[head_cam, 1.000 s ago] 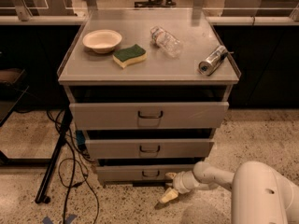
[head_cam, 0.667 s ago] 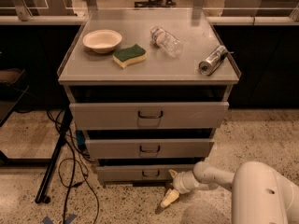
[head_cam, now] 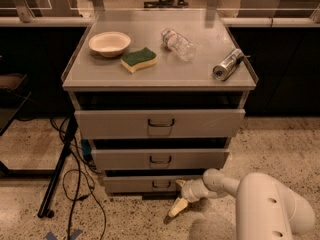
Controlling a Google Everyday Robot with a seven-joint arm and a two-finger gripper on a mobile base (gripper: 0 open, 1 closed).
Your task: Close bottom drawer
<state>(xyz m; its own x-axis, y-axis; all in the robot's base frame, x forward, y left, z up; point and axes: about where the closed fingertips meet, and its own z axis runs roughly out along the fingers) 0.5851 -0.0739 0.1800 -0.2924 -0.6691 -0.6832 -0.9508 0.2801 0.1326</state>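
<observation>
The bottom drawer (head_cam: 135,184) is the lowest of three grey drawers, with a small dark wire handle (head_cam: 161,184) at its centre. It stands slightly out from the cabinet. My gripper (head_cam: 178,197) is low near the floor, right of the handle, at the drawer's front panel. Its fingers are spread: the upper fingertip (head_cam: 179,183) is at the panel and the lower finger (head_cam: 177,207) points down toward the floor. It holds nothing. My white arm (head_cam: 265,204) reaches in from the lower right.
The middle drawer (head_cam: 160,159) and top drawer (head_cam: 160,123) also stand out a little. On the cabinet top (head_cam: 200,71) are a bowl (head_cam: 109,43), a sponge (head_cam: 139,59), a plastic bottle (head_cam: 178,43) and a can (head_cam: 228,64). Cables and a stand leg (head_cam: 57,176) lie on the floor at left.
The gripper stays at the bottom drawer's front, shifted only slightly. The drawers look unchanged.
</observation>
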